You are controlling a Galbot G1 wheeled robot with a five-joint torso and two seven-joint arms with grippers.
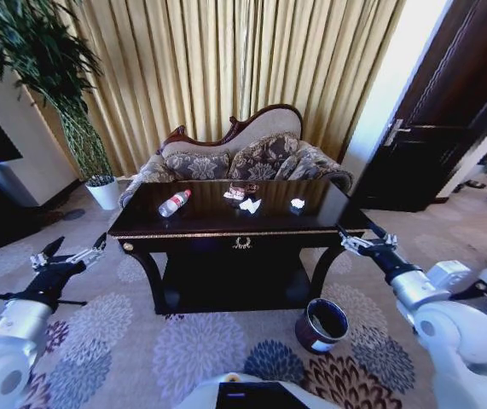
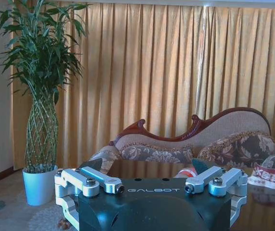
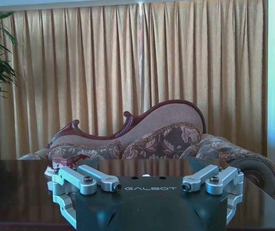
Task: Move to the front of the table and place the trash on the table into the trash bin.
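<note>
Nearest the robot, the left claw (image 1: 71,256) and right claw (image 1: 361,241) are raised short of the bench's (image 1: 226,223) front corners, one to each side, each with fingers spread and nothing between them. On the carpet near the front right leg stands the trash bin (image 1: 321,325), its mouth open upward. On the benchtop, the bottle (image 1: 174,203) lies on its side toward the left edge; it looks light, stiff and smooth, likely to roll, and is best pinched across its body. Toward the rear centre lie the wrapper (image 1: 240,192) and, just in front of it, the crumpled paper (image 1: 251,205); a smaller white scrap (image 1: 298,203) lies further right. These appear soft and weightless, so any raised fold should serve. Beyond stands a sofa (image 1: 243,158).
</note>
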